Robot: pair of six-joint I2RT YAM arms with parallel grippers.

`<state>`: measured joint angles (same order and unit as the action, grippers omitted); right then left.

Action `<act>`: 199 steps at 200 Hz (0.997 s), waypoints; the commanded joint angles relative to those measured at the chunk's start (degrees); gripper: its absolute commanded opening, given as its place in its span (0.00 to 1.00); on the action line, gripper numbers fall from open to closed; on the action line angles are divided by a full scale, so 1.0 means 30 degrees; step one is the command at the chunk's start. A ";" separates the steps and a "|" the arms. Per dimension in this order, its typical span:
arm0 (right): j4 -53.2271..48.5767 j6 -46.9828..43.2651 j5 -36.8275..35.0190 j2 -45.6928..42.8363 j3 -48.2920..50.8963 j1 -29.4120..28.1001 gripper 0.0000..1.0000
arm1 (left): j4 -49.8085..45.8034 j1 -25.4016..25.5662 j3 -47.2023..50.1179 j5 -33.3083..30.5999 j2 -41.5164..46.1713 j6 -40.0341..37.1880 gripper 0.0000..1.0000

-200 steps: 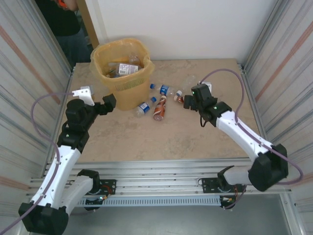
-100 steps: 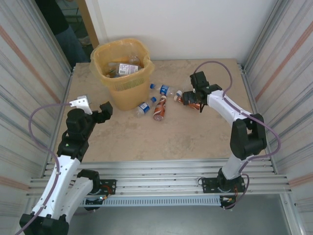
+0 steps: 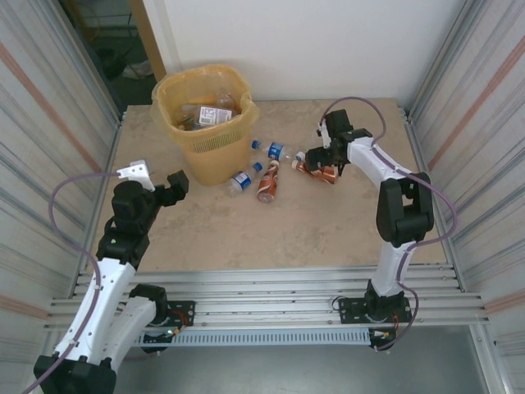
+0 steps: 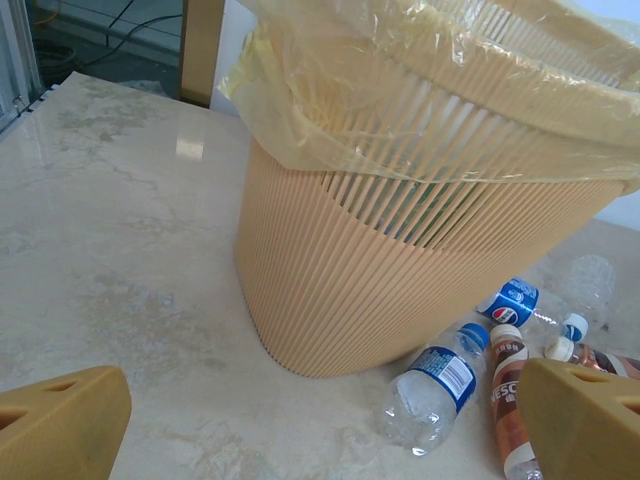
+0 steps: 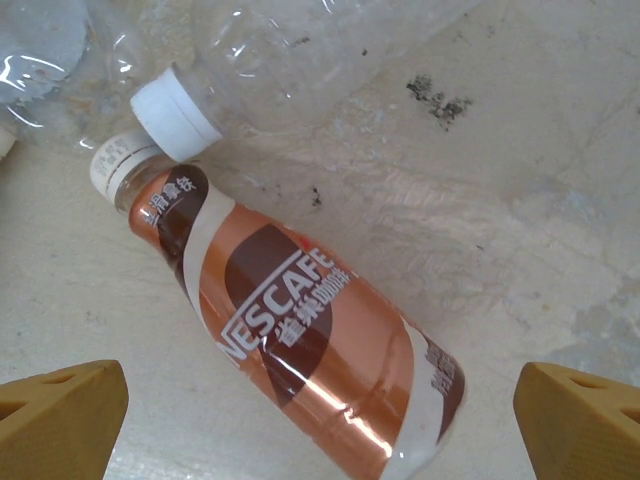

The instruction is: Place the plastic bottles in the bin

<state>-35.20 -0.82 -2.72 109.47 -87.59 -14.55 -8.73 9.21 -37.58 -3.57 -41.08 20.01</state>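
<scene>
Brown bottle (image 5: 300,330) under spread right pincer (image 5: 320,420)

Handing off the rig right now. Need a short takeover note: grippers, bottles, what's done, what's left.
Left gripper: open, empty, on the left of the bin.
Right gripper: open, poised over a brown Nescafe bottle lying flat; not gripped.
On the table, right of the bin: second Nescafe bottle, near blue-labelled bottle, far blue-labelled bottle, clear white-capped bottle.
Done: several binned bottles.
Left: those five.
</scene>
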 commanded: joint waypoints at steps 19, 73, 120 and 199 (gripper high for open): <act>-0.1405 -0.1483 0.0321 0.1692 -0.1393 -0.0044 0.98 | 0.0209 -0.0143 0.0338 -0.0164 0.0042 0.0252 0.99; -0.1780 -0.1866 0.0575 0.3301 -0.2156 -0.0042 0.98 | 0.0155 -0.0166 0.0406 -0.0066 0.0079 0.0339 0.99; -0.2001 -0.1730 0.1109 0.3422 -0.1625 -0.0187 0.99 | 0.0126 -0.0214 0.0428 -0.0165 0.0053 0.0311 0.99; -0.2177 -0.1881 0.1207 0.2715 0.0057 -0.1621 0.86 | 0.0040 -0.0229 0.0520 -0.0377 -0.0070 0.0447 0.99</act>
<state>-40.14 -5.23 0.12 119.50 -88.29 -17.76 -8.75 8.95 -36.71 -3.62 -41.10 20.43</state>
